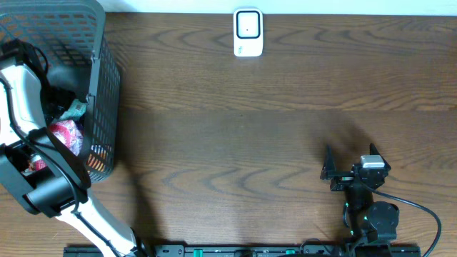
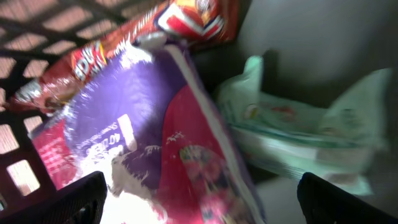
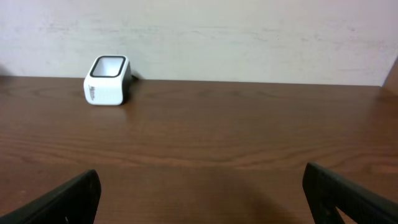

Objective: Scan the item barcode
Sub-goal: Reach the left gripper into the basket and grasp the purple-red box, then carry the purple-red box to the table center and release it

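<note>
**Over the basket: left arm inside, both grippers spread wide**

From overhead, I am seeing the left arm (image 1: 21, 93) hanging inside the dark mesh basket (image 1: 100, 78) at the far-left corner of the table (image 1: 250, 121). Its fingers are hiding among the packets there. The white barcode scanner (image 1: 248, 32) is sitting at the far edge, well apart from the basket. The right gripper (image 1: 328, 170) is hovering over bare wood near the front edge.

Left wrist, blurred: the left gripper (image 2: 208, 205) is standing wide open just over a purple-and-pink packet (image 2: 155, 143), gripping nothing. A red snack bag (image 2: 186, 18) is lying beyond it, and a pale green pack (image 2: 298, 124) is lying to its right.

Right wrist: the right gripper is standing open and empty, facing the scanner, which is sitting upper left by the wall (image 3: 249, 31).
</note>
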